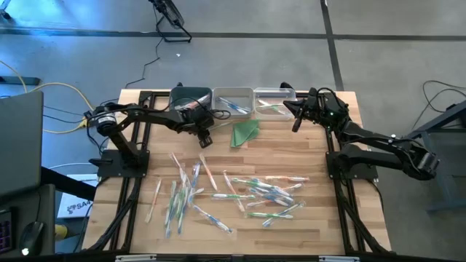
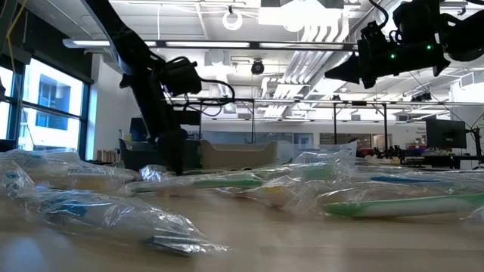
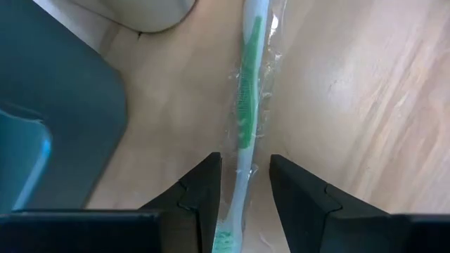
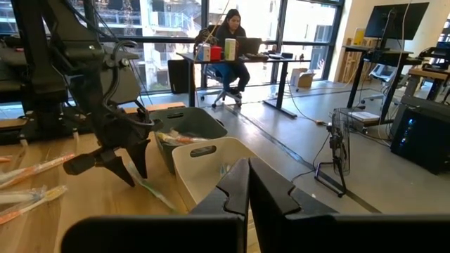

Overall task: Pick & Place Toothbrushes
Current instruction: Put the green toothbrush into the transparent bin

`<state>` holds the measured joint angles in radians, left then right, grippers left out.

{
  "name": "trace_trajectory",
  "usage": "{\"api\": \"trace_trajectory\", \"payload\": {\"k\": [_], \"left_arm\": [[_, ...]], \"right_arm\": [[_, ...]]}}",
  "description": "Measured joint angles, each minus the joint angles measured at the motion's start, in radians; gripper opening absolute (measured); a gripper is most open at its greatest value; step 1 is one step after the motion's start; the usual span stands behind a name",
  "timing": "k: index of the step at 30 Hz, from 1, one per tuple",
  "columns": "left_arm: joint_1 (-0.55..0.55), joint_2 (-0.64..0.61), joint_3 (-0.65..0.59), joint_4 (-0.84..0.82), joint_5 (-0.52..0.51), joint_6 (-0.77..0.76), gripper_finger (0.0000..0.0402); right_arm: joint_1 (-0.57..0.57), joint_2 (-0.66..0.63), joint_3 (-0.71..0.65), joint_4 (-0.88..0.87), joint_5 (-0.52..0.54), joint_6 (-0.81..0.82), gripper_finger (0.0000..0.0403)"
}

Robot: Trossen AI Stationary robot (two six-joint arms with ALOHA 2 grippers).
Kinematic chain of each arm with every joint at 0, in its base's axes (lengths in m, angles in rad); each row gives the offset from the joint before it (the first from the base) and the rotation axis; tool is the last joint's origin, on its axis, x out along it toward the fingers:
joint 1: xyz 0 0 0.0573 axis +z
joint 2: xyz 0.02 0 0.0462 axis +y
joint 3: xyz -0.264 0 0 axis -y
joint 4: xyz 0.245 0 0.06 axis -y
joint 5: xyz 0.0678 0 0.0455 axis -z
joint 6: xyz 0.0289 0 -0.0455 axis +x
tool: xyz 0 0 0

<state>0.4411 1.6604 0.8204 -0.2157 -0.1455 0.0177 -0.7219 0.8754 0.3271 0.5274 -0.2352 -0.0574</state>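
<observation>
A wrapped green-and-white toothbrush (image 3: pixel 247 91) lies on the wooden table near the bins. My left gripper (image 3: pixel 245 158) is open and low over it, slanting down, with one finger on each side of the handle and a narrow gap showing at each. The high view places this gripper (image 1: pixel 205 140) just in front of the dark green bin (image 1: pixel 191 98). Several more wrapped toothbrushes (image 1: pixel 240 193) lie scattered across the middle of the table. My right gripper (image 1: pixel 297 120) is shut and empty, held level above the table by the clear bin (image 1: pixel 275 100).
A white bin (image 1: pixel 233 102) holding toothbrushes stands between the dark green and clear bins along the far edge. A folded green triangle (image 1: pixel 245 132) lies right of my left gripper. Black frame rails run down both table sides. A person sits at a desk (image 4: pixel 228 35) far behind.
</observation>
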Motion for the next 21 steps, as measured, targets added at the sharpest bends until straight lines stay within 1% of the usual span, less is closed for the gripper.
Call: {"api": "trace_trajectory", "payload": {"k": [4, 6, 8, 13, 15, 21], "left_arm": [[-0.003, 0.005, 0.000, 0.000, 0.001, 0.001, 0.0120], [-0.003, 0.005, 0.000, -0.001, 0.015, 0.001, 0.0111], [-0.002, 0.006, 0.000, -0.002, 0.039, 0.001, 0.0093], [-0.002, 0.007, 0.000, -0.006, 0.087, 0.003, 0.0028], [-0.001, 0.007, 0.000, -0.014, 0.113, 0.004, 0.0011], [0.000, 0.008, 0.000, -0.027, 0.173, 0.004, 0.0010]], "right_arm": [[0.000, 0.000, 0.000, 0.000, 0.000, 0.000, 0.0003], [0.000, 0.000, 0.000, 0.000, 0.000, 0.000, 0.0003], [0.000, 0.000, 0.000, 0.000, 0.000, 0.000, 0.0003], [0.000, 0.000, 0.000, 0.000, 0.000, 0.000, 0.0003], [0.000, 0.000, 0.000, 0.000, 0.000, 0.000, 0.0003], [0.000, 0.000, 0.000, 0.000, 0.000, 0.000, 0.0003]]}}
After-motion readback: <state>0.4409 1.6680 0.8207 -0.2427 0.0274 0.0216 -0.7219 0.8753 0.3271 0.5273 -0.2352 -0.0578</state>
